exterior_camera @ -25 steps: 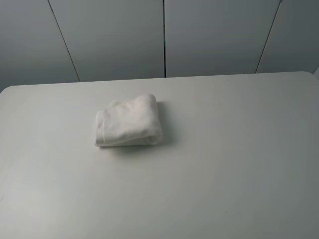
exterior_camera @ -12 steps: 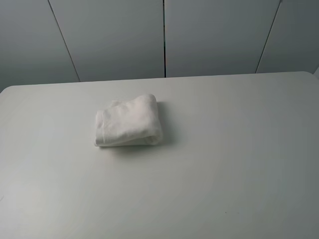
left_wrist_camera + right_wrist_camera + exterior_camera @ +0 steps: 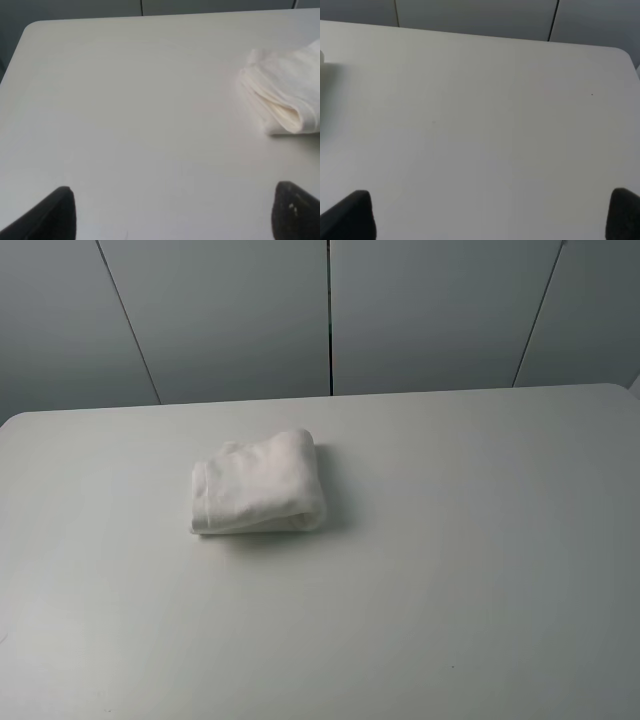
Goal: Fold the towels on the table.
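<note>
Towel: a white towel [image 3: 258, 484] lies folded into a thick, compact bundle on the worktop [image 3: 480, 570], at about 10 o'clock from the middle of the high view.
Towel shape: the stacked layers show along the near and left sides, with a rounded fold on the right; a shadow falls along the near right edge.
Towel from the left wrist: the towel [image 3: 283, 90] sits off toward one side, its layered folded edges facing the camera; part of it runs out of the picture.
Towel from the right wrist: only a pale sliver shows at the picture's border, too little to tell more.
Worktop: plain matte white with rounded far corners; it fills most of the high view.
Backdrop: grey wall panels [image 3: 230, 315] with dark seams stand behind the far edge, at 12 o'clock.
Left tool: the left tool [image 3: 172, 212] has its two dark fingertips [image 3: 56, 212] spread wide apart over bare worktop, holding nothing, well apart from the towel.
Right tool: the right tool [image 3: 490, 215] also stands with its dark fingertips [image 3: 351, 215] wide apart, nothing between them, above bare worktop.
Arms in the high view: neither arm appears there.
</note>
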Robot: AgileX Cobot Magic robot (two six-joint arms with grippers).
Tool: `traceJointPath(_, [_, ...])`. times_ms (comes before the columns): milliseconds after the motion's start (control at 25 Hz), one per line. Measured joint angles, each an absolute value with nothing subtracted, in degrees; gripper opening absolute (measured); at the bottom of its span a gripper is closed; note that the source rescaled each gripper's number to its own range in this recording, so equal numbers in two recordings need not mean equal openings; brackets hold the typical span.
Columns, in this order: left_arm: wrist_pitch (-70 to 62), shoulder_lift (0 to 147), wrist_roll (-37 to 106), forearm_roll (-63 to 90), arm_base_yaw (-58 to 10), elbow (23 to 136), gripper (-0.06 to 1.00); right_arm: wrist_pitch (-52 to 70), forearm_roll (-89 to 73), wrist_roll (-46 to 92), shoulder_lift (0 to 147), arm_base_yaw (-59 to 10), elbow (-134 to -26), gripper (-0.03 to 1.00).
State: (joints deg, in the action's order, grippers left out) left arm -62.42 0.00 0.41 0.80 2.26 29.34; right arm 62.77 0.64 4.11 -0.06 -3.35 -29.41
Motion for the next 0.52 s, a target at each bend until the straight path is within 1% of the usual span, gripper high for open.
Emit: traceJointPath(520, [-62.42,0.00,0.00,0.80,2.26,29.34,1.00,62.77,0.64,4.11,-0.06,-3.35,-29.41,1.00])
